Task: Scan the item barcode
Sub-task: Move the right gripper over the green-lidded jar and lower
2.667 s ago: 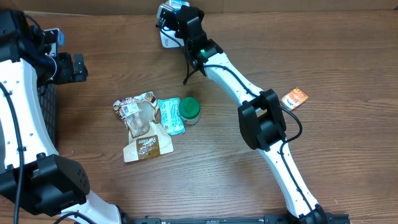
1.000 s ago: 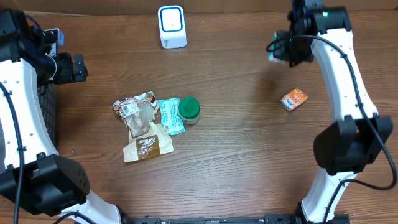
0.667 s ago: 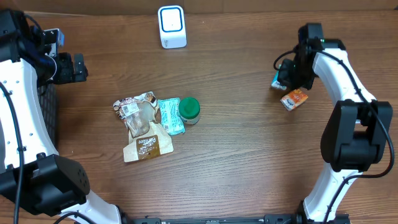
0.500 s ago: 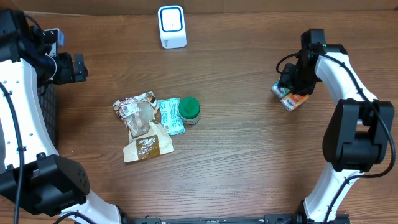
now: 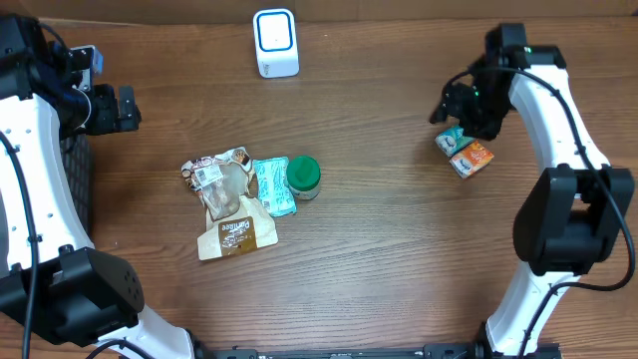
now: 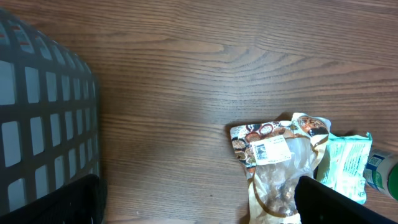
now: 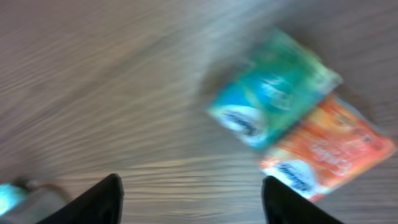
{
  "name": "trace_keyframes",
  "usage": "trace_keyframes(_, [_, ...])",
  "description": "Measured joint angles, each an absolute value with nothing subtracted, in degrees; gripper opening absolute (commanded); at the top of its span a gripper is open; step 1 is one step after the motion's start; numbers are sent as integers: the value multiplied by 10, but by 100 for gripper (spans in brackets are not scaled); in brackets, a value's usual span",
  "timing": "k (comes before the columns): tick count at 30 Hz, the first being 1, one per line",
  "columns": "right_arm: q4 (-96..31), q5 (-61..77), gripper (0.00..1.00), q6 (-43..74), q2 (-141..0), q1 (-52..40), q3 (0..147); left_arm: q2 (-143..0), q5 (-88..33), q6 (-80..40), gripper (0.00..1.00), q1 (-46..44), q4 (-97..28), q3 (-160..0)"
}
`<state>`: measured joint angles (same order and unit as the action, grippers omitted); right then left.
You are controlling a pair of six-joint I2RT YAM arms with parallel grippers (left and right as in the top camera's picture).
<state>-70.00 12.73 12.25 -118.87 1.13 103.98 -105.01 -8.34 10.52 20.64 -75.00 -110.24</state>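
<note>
At the far left, the left claw (image 5: pixel 118 108) hovers over the tabletop (image 5: pixel 379 259) beside a dark mesh basket (image 6: pixel 43 112), its fingers (image 6: pixel 348 202) spread wide with nothing between them. Left of centre lies a cluster: a clear labelled snack bag (image 5: pixel 217 181) with a brown lower end, a teal wrapper (image 5: pixel 271 186) and, just beside that, a green-lidded jar (image 5: pixel 304 176). A white barcode scanner (image 5: pixel 276 42) stands at the far edge, well apart from the cluster. At the right, the teal sachet (image 5: pixel 452 140) lies flat on the tabletop, touching the orange sachet (image 5: pixel 474 159) next to it. The right claw (image 5: pixel 461 103) hangs just above the teal sachet, its fingers (image 7: pixel 87 202) spread and holding nothing. Its wrist view is blurred, so the print on either sachet cannot be read.
</note>
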Motion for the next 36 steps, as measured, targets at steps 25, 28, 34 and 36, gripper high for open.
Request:
trace_keyframes(25, [-635,54,100,-10,-1206,-367,1117,-1050,-83,105,99,207,-750,-1102])
trace_keyframes(28, [-639,39,100,14,-1218,-381,1113,-1050,-83,105,100,206,-750,-1102])
trace_keyframes(34, [-634,31,97,45,-1248,-390,1113,-1050,-83,105,100,206,-750,-1102])
trace_keyframes(36, [-634,30,89,50,-1258,-390,1112,-1050,-83,105,100,206,-750,-1102])
